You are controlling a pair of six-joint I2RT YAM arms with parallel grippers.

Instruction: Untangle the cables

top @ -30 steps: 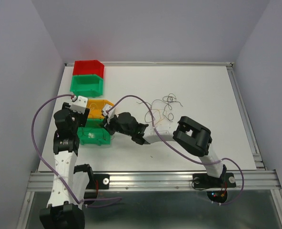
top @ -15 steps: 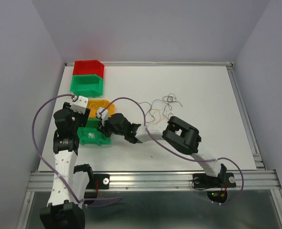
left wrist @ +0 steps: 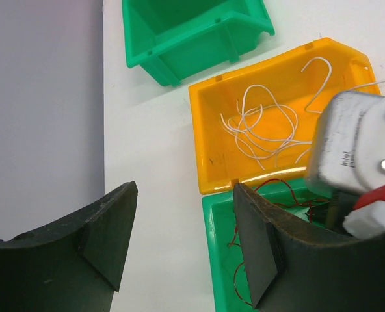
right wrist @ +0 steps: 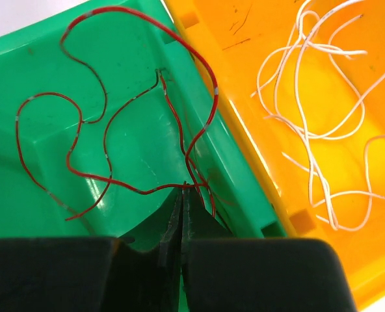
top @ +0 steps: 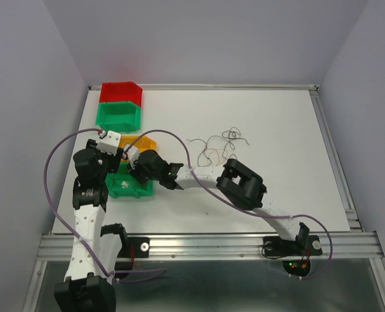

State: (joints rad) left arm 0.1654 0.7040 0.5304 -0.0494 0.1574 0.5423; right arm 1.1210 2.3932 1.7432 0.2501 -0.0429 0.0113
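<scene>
My right gripper is shut on a thin red wire and holds it over the near green bin; the wire's loops hang into that bin. In the top view this gripper is above the bin. The orange bin beside it holds whitish-grey wires. My left gripper is open and empty, just left of these bins; it shows in the top view. A small tangle of loose thin wires lies on the table right of the bins.
A red bin and a second green bin stand at the back left. The right arm's elbow reaches across the middle of the table. Purple cables loop off both arms.
My right gripper has moved down over the near green bin, carrying the red wire. The left arm has not moved.
</scene>
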